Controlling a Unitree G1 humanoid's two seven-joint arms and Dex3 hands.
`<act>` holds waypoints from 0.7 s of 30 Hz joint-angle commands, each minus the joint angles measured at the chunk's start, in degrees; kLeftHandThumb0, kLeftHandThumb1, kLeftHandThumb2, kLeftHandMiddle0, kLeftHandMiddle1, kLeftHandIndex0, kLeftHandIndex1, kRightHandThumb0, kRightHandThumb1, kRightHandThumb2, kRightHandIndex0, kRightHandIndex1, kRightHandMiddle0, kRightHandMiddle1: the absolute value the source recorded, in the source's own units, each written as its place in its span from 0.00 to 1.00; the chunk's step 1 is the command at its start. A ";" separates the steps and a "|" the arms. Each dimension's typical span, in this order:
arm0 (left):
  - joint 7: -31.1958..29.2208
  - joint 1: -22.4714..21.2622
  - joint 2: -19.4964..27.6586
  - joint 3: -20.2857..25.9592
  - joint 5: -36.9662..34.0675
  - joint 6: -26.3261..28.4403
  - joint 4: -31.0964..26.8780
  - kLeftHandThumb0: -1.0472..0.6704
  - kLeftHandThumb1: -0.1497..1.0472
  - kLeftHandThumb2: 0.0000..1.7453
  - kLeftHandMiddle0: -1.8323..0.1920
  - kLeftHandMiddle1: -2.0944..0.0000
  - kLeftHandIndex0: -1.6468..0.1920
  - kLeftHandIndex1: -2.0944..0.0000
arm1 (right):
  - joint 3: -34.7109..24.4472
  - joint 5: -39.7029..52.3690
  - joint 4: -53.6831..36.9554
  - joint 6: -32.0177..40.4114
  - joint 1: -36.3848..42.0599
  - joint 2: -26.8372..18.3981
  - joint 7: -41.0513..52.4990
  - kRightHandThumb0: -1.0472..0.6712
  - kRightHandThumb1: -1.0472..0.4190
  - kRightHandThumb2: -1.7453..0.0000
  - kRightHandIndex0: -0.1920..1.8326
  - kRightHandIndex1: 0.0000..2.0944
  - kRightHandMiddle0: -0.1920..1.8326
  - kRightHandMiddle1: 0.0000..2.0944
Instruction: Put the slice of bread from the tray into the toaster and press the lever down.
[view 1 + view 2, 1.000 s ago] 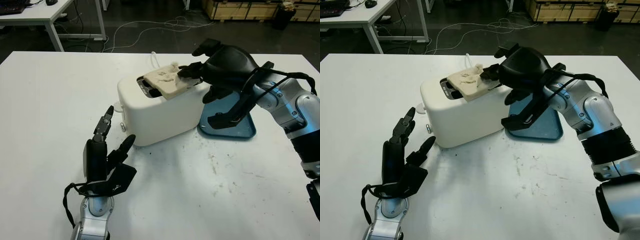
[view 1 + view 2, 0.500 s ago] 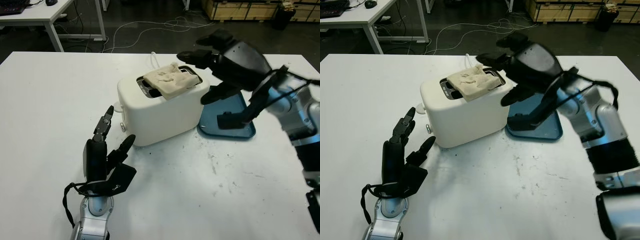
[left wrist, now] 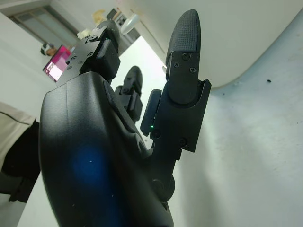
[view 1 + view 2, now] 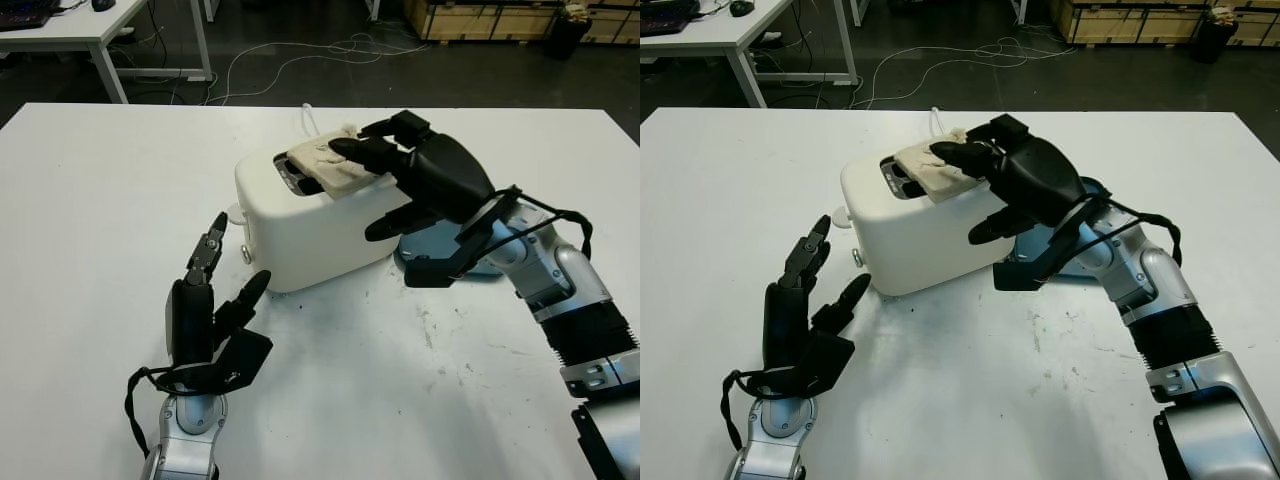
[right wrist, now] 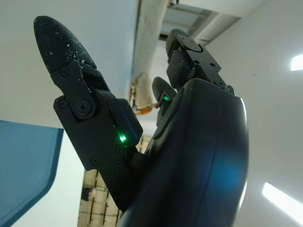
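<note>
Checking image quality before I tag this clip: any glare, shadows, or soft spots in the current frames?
Left eye view: sharp, with a soft shadow on the table in front of the toaster. Left wrist view: bluish glare on the left hand shell. Right wrist view: bright ceiling lights, and the bread looks soft beyond the right hand.

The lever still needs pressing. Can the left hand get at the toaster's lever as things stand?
Probably yes: the left hand is open just in front of the toaster, nothing between them.
</note>
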 commanded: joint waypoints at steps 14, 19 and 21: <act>-0.19 0.20 0.11 -0.47 -0.59 -0.75 0.07 0.22 0.89 0.14 0.69 0.96 0.71 1.00 | 2.12 -6.45 3.32 0.35 -2.31 0.87 -10.51 0.15 0.19 0.99 0.17 0.41 0.34 0.04; 0.13 0.38 -0.11 -0.55 -0.44 -0.68 0.02 0.22 0.89 0.14 0.69 0.95 0.71 1.00 | 2.53 -6.84 6.31 -4.29 -3.10 1.33 -20.17 0.33 0.15 0.99 0.37 0.44 0.48 0.11; -0.06 0.48 -0.26 -0.57 -0.62 -0.35 -0.20 0.22 0.89 0.14 0.70 0.95 0.71 1.00 | 2.78 -7.48 7.72 -6.32 -3.60 1.30 -23.74 0.37 0.13 0.99 0.48 0.48 0.57 0.15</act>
